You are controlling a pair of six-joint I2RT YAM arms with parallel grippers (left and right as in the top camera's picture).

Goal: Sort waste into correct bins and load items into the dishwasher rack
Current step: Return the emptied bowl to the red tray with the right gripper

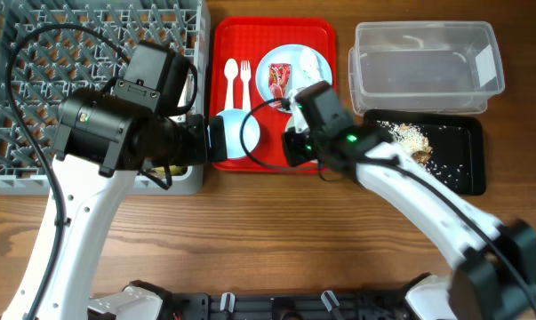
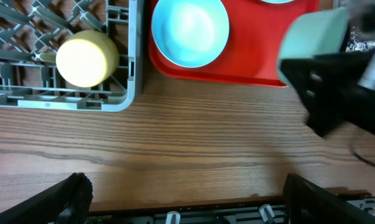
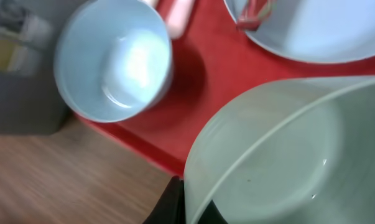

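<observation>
One item sits loaded so far: the small yellow cup (image 2: 86, 58), smooth and round, rests mouth-down among the pegs of the grey gridded dishwasher rack (image 1: 10, 182). The mint green bowl (image 3: 280, 155), glossy and thin-walled, is pinched at its rim by the right gripper (image 3: 188, 208), raised over the near edge of the red tray (image 1: 272, 27). White grains (image 1: 410, 135) and brown scraps (image 1: 420, 156) lie in the shallow black tray (image 1: 468, 169).

Left to do: the pale blue bowl (image 3: 112, 62), the plate (image 1: 285, 55), and the white fork (image 1: 231, 84) and spoon (image 1: 245, 80). The red wrapper (image 1: 278, 80) and crumpled tissue (image 1: 310, 64) are still on the plate, not in the clear tub (image 1: 428, 27). The left gripper (image 2: 193, 199) hangs empty, its fingers (image 2: 75, 196) wide apart over the wood-grain table (image 2: 193, 143).
</observation>
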